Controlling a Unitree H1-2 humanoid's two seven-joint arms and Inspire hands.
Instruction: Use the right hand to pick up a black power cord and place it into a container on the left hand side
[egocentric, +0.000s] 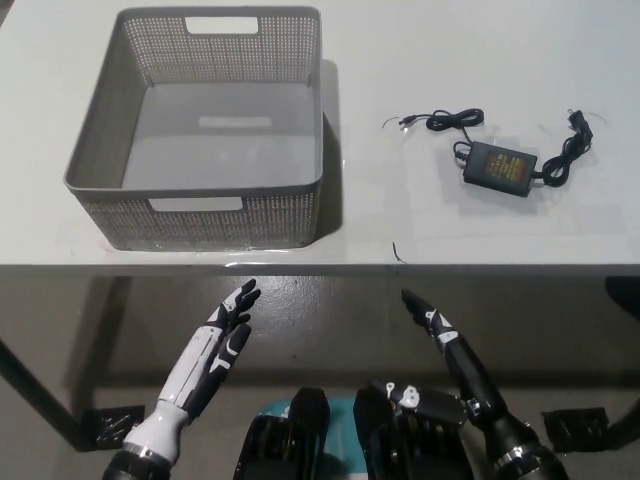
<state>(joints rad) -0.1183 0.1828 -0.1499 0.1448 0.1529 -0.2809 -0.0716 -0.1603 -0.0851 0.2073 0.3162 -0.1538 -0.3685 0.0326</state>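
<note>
You have a white desk (420, 215) across the top of the view. On its left part stands the grey perforated container (205, 205), empty inside, with handle slots in its near and far walls. Well apart to the right lies the black power cord (500, 163), its adapter brick flat on the desk with wires looped at both ends. Below the desk edge, your white left hand (228, 325) and black right hand (435, 322) both hover with fingers spread, holding nothing.
</note>
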